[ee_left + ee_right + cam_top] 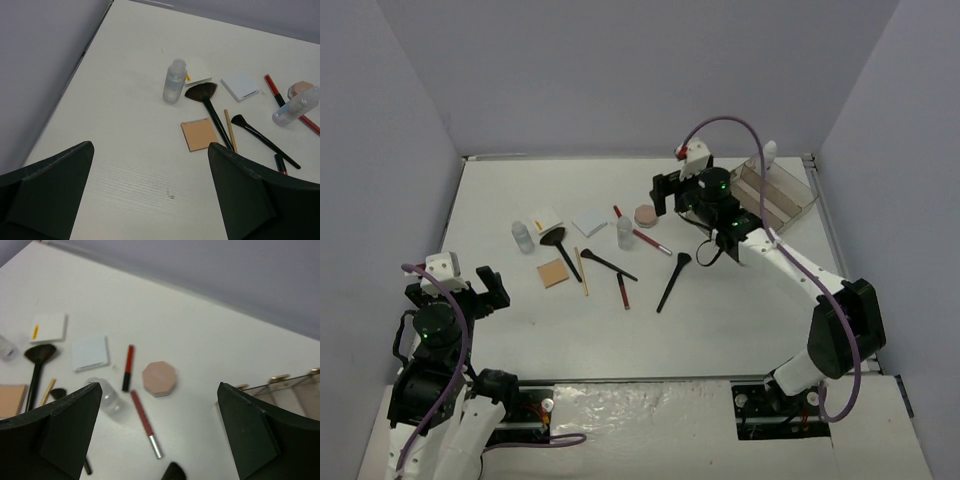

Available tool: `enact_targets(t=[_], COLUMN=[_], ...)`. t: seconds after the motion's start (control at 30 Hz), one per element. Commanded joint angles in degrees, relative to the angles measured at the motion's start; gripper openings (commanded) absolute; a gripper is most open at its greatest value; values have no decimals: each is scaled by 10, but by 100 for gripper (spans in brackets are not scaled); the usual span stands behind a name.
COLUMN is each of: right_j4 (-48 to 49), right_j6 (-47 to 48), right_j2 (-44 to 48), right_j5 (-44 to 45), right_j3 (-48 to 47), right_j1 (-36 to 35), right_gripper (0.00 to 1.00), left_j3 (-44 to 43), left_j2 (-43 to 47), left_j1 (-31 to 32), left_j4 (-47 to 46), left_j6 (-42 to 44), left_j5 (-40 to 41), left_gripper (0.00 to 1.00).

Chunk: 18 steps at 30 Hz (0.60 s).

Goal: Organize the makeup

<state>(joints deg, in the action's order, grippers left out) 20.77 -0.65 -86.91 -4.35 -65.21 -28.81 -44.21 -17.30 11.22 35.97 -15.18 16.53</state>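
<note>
Left pincer (150,150): jaws are standing wide apart, gripping nothing, hovering over the table's (740,320) near-left part.
Right pincer (159,390): jaws are standing apart, empty, hanging above the pink compact (159,378).
Makeup (554,272): is lying scattered mid-table, mostly outside the tray (790,195).
Tray: is sitting far right.

- Setting: a robotics lab test cell.
- Work surface: a bare white table (740,320), enclosed on three sides by plain grey-lilac walls (620,70).
- Equipment: a left arm (435,335) and a right arm (840,325), both bolted at the table's near edge.
- Cabling: exposed purple cables (725,121) run along both arms.
</note>
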Motion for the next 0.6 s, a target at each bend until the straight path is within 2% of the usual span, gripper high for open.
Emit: enact_targets(t=[0.0,0.13,0.3,0.57], right_j4=[73,106,137,151], right_j6=[-14,-12,-19,-23], right_j2=[-55,-121,-186,-230], right_j5=[-10,-10,-15,-28], right_j3=[-25,-40,-58,-70], right_j1=[-49,-80,-86,-97], right_gripper=[95,91,86,78], left_j3=[-11,-11,-12,-11], left_j2=[-7,-8,-8,-9], left_j1=[-2,-3,-3,-3], left_j4=[-27,-26,-25,-26], left_j6=[0,0,-1,-1], left_j5=[7,7,9,10], left_gripper=[97,97,97,97])
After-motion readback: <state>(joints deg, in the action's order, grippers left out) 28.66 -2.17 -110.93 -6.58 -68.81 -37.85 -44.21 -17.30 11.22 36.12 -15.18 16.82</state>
